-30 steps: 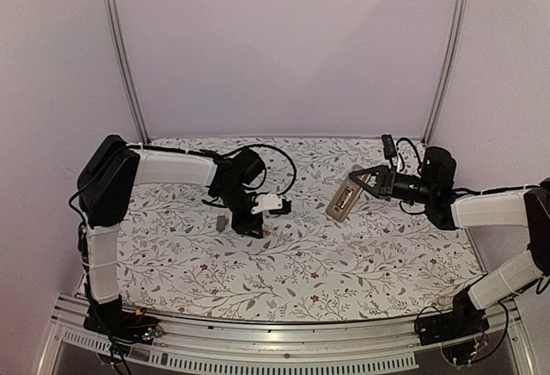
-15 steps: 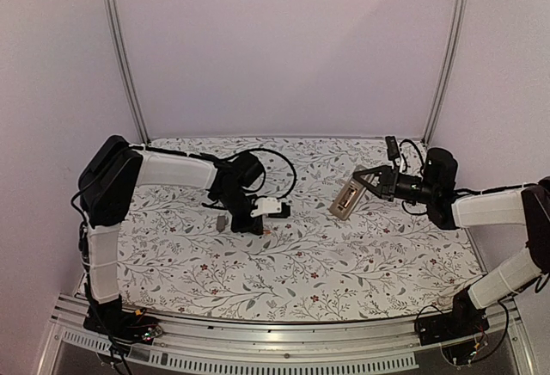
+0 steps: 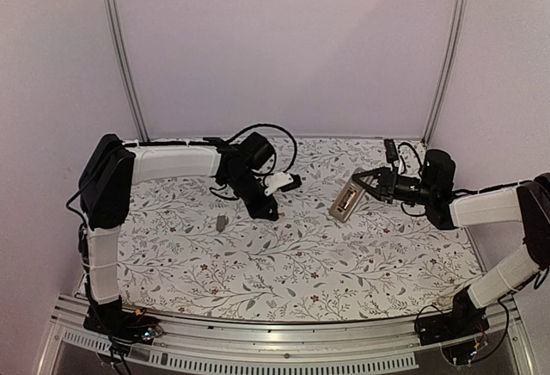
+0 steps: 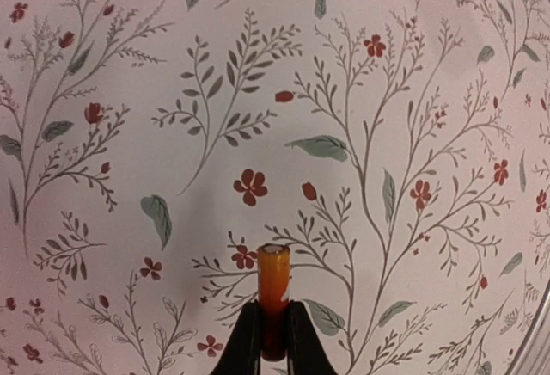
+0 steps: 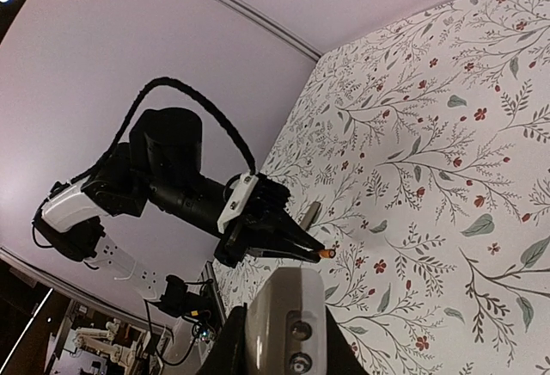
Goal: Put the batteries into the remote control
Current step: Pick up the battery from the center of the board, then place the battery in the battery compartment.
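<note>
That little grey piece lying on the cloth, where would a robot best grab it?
Probably from straight above, pinching the grey piece across its narrow width. It seems to lie flat on the cloth with nothing touching it, so its long edges are free, and it looks too thin to catch from the side. The left tool holds a battery, the right tool the remote.

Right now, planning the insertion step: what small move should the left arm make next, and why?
Probably carry the left gripper rightward toward the remote control. It is shut on a battery, the right gripper holds the remote tilted off the table, and a gap separates the two.
</note>
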Robot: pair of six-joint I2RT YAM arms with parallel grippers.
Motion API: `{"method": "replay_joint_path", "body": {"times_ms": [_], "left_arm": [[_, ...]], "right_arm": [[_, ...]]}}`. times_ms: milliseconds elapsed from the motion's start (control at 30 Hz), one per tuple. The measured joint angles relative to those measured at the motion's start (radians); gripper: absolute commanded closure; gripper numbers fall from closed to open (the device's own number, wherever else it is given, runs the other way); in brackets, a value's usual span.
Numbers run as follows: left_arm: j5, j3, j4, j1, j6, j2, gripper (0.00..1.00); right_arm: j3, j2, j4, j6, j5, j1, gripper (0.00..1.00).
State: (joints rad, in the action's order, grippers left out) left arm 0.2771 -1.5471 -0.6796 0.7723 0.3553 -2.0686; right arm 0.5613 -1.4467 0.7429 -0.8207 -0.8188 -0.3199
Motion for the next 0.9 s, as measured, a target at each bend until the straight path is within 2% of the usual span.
{"method": "replay_joint_path", "body": {"times_ms": [200,433,600,900], "left_arm": [[0.037,-0.149,-0.059,0.0,-0.294,0.005,1.0],[0.134,-0.198,-0.13,0.002,-0.541,0.046,1.0],[0.134,-0.199,-0.159,0.028,-0.62,0.092,1.0],[0.044,-0.246,-0.209,0.165,-0.655,0.121,0.98]], "right_arm": [[0.0,-0.026,0.008,-0.027,-0.004,0.0,1.0],[0.0,-0.06,0.044,-0.07,-0.008,-0.001,1.0],[0.002,-0.095,0.085,-0.1,-0.007,-0.021,1.0],[0.006,-0.214,0.271,-0.229,0.004,-0.079,1.0]]}}
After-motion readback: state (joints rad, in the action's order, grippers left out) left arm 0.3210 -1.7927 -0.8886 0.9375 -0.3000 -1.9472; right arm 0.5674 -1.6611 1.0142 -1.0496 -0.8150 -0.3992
